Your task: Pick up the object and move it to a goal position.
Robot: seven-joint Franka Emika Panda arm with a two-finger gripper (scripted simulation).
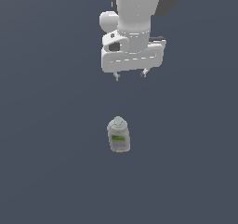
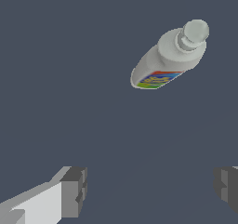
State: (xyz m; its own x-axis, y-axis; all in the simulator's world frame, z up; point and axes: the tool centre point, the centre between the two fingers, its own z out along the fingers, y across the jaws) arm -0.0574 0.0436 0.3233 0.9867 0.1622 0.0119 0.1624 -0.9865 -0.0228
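The bottle [image 1: 118, 135] stands upright on the dark counter [image 1: 46, 172], all on its own out in the open, with no edge or corner of the counter anywhere in sight to pin it against. Grey rounded cap on top, boxy pale body below, and a bright green band across its label. In the wrist view the bottle [image 2: 169, 58] shows from above, cap [image 2: 195, 32] clear, a multicoloured label strip along the body.

Beyond it in the exterior view, the hand [image 1: 130, 74] hangs in the air, well apart from the bottle, pointing down. Its fingers are spread wide, nothing between them, gripping nothing at all. The wrist view confirms it: one fingertip [image 2: 74, 190] sits far from the other, bare counter in the gap, and the bottle lies well off from both.
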